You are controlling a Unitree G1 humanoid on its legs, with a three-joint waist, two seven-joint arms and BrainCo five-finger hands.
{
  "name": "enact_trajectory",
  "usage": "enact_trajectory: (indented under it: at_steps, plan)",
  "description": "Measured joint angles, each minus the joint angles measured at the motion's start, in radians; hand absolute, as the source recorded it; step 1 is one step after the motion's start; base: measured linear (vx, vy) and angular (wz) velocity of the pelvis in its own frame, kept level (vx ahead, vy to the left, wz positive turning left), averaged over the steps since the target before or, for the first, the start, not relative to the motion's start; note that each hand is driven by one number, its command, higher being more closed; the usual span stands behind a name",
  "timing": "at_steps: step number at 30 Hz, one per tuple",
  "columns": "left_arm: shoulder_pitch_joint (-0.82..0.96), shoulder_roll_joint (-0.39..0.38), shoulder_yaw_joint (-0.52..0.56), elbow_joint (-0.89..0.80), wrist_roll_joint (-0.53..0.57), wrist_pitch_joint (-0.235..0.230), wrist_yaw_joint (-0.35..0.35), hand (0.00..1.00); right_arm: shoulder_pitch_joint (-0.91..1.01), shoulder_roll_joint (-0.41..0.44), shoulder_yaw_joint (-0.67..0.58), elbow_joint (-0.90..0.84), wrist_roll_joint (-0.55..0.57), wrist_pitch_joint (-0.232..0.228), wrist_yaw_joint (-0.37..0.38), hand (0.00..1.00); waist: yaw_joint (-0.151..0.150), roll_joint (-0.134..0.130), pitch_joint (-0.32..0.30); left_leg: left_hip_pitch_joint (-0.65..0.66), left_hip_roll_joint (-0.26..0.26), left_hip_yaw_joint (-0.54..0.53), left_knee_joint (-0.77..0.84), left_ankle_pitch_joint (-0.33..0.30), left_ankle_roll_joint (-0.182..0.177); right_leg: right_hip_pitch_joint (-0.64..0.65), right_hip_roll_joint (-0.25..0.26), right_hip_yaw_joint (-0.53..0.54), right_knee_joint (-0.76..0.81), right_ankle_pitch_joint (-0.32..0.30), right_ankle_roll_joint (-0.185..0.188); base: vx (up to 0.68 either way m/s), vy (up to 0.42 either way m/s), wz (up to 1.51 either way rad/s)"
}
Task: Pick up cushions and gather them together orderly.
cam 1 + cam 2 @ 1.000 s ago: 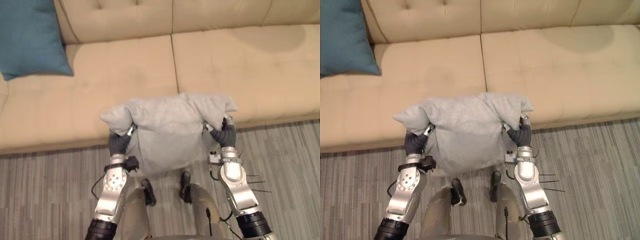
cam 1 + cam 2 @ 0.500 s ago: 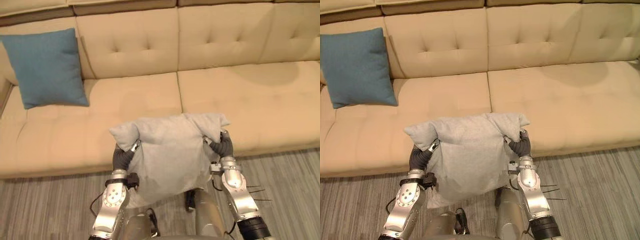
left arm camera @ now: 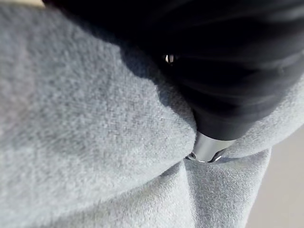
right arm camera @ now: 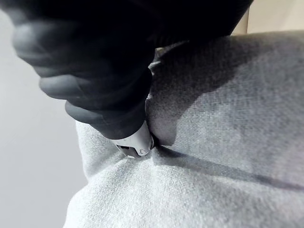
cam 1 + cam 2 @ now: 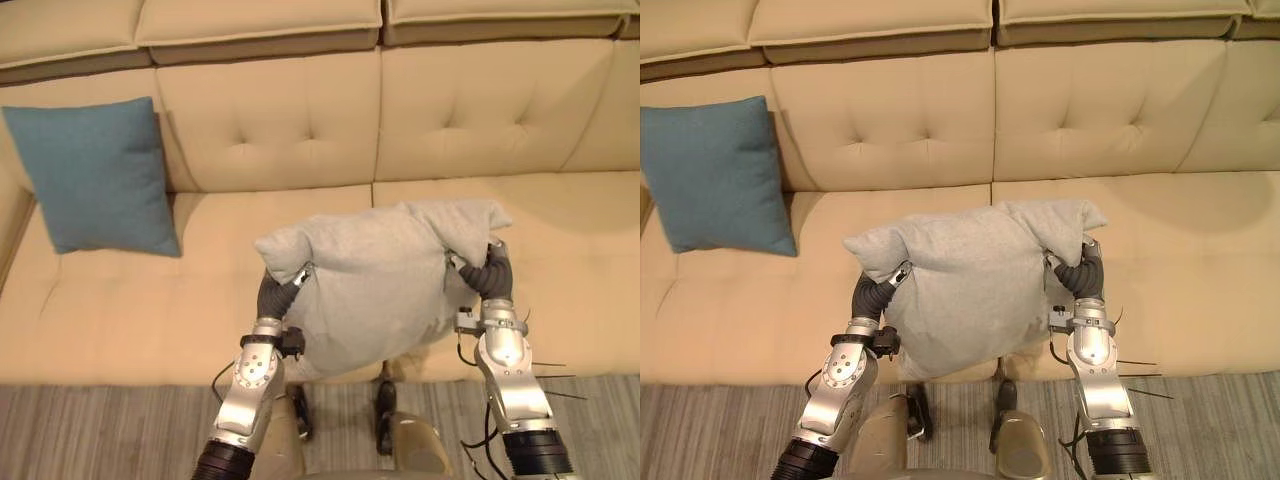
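A wide beige sofa (image 5: 120, 300) with a buttoned back spans the head views from 9 o'clock to 3 o'clock, its seat split by a seam running up from the middle toward 12 o'clock. A strip of grey striped floor (image 5: 100, 440) lies along the 6 o'clock edge, in front of the sofa. The grey cushion (image 5: 380, 280) is held up in the air near the centre of the view, over the front part of the seat, hanging slack between both arms, with its top corners bunched and flopping outward. The blue cushion (image 5: 95, 175) stands at about 10 o'clock, propped upright against the sofa back near the armrest end, well apart from the grey one. The left hand (image 5: 278, 295) is buried in the grey cushion's 9 o'clock side under a drooping corner, and the right hand (image 5: 490, 275) presses into its 3 o'clock side. In each wrist view the dark cover sinks into grey cloth, so I cannot tell whether either hand is spread or pinching the fabric.
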Motion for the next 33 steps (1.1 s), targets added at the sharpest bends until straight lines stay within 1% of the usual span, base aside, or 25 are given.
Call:
enact_trajectory:
  at_steps: [1,2,4,5,8,11,14,17,19,21,22,23,24,26,27,28,29,31,32,33]
  plan:
    - [-0.006,0.011,0.000,0.003,0.000,0.002,0.000,1.00,0.003,0.018,-0.004,0.000,0.000,0.000,0.000,1.00,-0.005,-0.015,-0.002,0.007,-0.015,0.002,-0.014,0.004,0.005,-0.005,-0.013,0.007,0.004,-0.001,0.002,0.25,0.211,-0.10]
    - [-0.009,0.028,0.003,0.003,0.000,0.003,0.001,1.00,-0.002,0.042,-0.005,-0.001,-0.001,-0.001,0.000,1.00,-0.001,-0.029,-0.008,0.029,-0.044,0.029,-0.065,0.011,0.014,-0.033,-0.035,0.034,0.032,-0.001,0.003,0.19,0.143,-0.05]
    - [0.000,0.033,0.025,0.002,-0.001,0.002,0.005,1.00,-0.025,0.044,0.009,0.015,-0.002,0.003,0.004,1.00,0.007,-0.029,-0.008,0.060,-0.068,0.059,-0.099,0.016,0.022,-0.043,-0.056,0.071,0.054,-0.003,0.006,0.15,0.158,-0.25]
    - [0.004,0.034,0.053,0.001,-0.002,0.002,0.016,1.00,-0.045,0.048,0.036,0.028,-0.002,0.012,0.011,1.00,0.011,-0.029,-0.008,0.083,-0.075,0.078,-0.114,0.014,0.026,-0.049,-0.061,0.098,0.074,-0.003,0.006,0.11,0.118,-0.30]
    - [0.002,0.045,0.082,-0.036,-0.005,0.000,0.030,1.00,-0.083,0.063,0.068,0.055,-0.001,0.015,0.011,1.00,0.013,-0.029,-0.009,0.120,-0.077,0.098,-0.156,0.013,0.026,-0.049,-0.054,0.134,0.087,-0.002,0.008,0.08,0.026,-0.20]
    - [-0.008,0.056,0.089,-0.060,-0.006,-0.001,0.050,1.00,-0.134,0.068,0.078,0.066,0.000,0.015,0.008,1.00,0.013,-0.029,-0.009,0.130,-0.075,0.116,-0.174,0.014,0.026,-0.052,-0.049,0.146,0.074,-0.002,0.008,0.04,-0.033,-0.23]
    - [-0.069,0.058,0.091,-0.059,-0.005,-0.001,0.088,1.00,-0.227,0.068,0.079,0.088,0.003,0.015,-0.014,1.00,0.010,-0.029,-0.008,0.124,-0.075,0.129,-0.178,0.015,0.024,-0.060,-0.043,0.156,0.063,-0.001,0.008,0.03,-0.019,-0.13]
    - [-0.199,0.079,0.092,-0.036,0.003,-0.002,0.140,1.00,-0.336,0.065,0.076,0.097,0.006,0.015,-0.074,1.00,0.008,-0.029,-0.008,0.066,-0.074,0.113,-0.173,0.038,0.020,-0.109,-0.047,0.150,0.064,-0.001,0.008,-0.01,-0.021,0.12]
    - [-0.351,0.106,0.105,0.054,0.015,-0.002,0.193,1.00,-0.452,0.055,0.074,0.149,-0.002,0.015,-0.121,1.00,0.009,-0.029,-0.008,0.003,-0.074,0.083,-0.174,0.066,0.019,-0.155,-0.051,0.126,0.064,-0.001,0.008,-0.05,-0.028,0.30]
    - [-0.463,0.128,0.115,0.140,0.034,0.000,0.235,1.00,-0.552,0.050,0.071,0.216,-0.006,0.015,-0.146,1.00,0.014,-0.028,-0.007,-0.028,-0.073,0.070,-0.174,0.085,0.019,-0.176,-0.049,0.114,0.064,-0.001,0.008,-0.08,-0.017,0.22]
    - [-0.522,0.138,0.119,0.174,0.044,0.000,0.255,1.00,-0.605,0.045,0.070,0.241,-0.012,0.017,-0.161,1.00,0.023,-0.029,0.006,-0.033,-0.073,0.067,-0.175,0.094,0.017,-0.181,-0.049,0.113,0.064,-0.001,0.008,-0.11,-0.026,0.10]
    - [-0.609,0.155,0.123,0.217,0.060,-0.002,0.291,1.00,-0.684,0.027,0.067,0.267,-0.037,0.017,-0.186,1.00,0.035,-0.026,0.026,-0.051,-0.074,0.064,-0.175,0.108,0.017,-0.200,-0.048,0.112,0.068,-0.001,0.008,-0.11,-0.021,0.02]
    - [-0.618,0.157,0.124,0.222,0.062,-0.002,0.293,1.00,-0.691,0.026,0.067,0.269,-0.039,0.017,-0.188,1.00,0.035,-0.025,0.027,-0.055,-0.074,0.063,-0.176,0.110,0.017,-0.203,-0.048,0.112,0.068,-0.001,0.008,-0.13,-0.018,0.09]
    - [-0.775,0.202,0.131,0.300,0.080,-0.003,0.333,1.00,-0.831,0.018,0.053,0.304,-0.062,0.017,-0.229,1.00,0.035,-0.024,0.063,-0.107,-0.078,0.047,-0.188,0.146,0.015,-0.258,-0.049,0.105,0.078,-0.001,0.008,-0.18,-0.018,0.15]
    - [-0.850,0.225,0.132,0.333,0.083,-0.003,0.342,1.00,-0.894,0.016,0.040,0.311,-0.078,0.017,-0.248,1.00,0.033,-0.024,0.086,-0.130,-0.081,0.041,-0.207,0.171,0.015,-0.290,-0.050,0.104,0.089,-0.001,0.007,-0.19,-0.014,0.12]
    - [-0.903,0.240,0.137,0.358,0.084,-0.003,0.351,1.00,-0.941,0.010,0.026,0.323,-0.086,0.017,-0.265,1.00,0.033,-0.023,0.098,-0.152,-0.086,0.034,-0.225,0.190,0.012,-0.322,-0.050,0.103,0.096,-0.001,0.008,-0.21,-0.013,0.13]
    - [-0.966,0.253,0.137,0.399,0.089,-0.004,0.353,1.00,-0.995,-0.001,0.018,0.340,-0.110,0.017,-0.285,1.00,0.032,-0.022,0.101,-0.183,-0.094,0.026,-0.267,0.227,0.009,-0.377,-0.051,0.104,0.107,0.002,0.011,-0.15,-0.009,0.06]
    - [-1.019,0.263,0.137,0.446,0.089,-0.005,0.353,1.00,-1.043,-0.007,0.014,0.366,-0.124,0.018,-0.303,1.00,0.032,-0.020,0.125,-0.191,-0.097,0.024,-0.309,0.258,0.003,-0.409,-0.050,0.105,0.113,0.011,0.010,-0.13,-0.010,-0.03]
    - [-1.043,0.265,0.136,0.472,0.089,-0.005,0.353,1.00,-1.063,-0.009,0.014,0.380,-0.128,0.020,-0.316,1.00,0.030,-0.019,0.131,-0.202,-0.099,0.022,-0.322,0.264,0.006,-0.430,-0.050,0.106,0.120,0.011,0.010,-0.12,-0.010,-0.06]
    - [-1.073,0.271,0.128,0.505,0.088,-0.006,0.352,1.00,-1.085,-0.010,0.009,0.400,-0.141,0.020,-0.324,1.00,0.027,-0.019,0.131,-0.230,-0.103,0.021,-0.338,0.279,-0.005,-0.472,-0.051,0.110,0.131,0.014,0.012,-0.09,-0.006,-0.04]
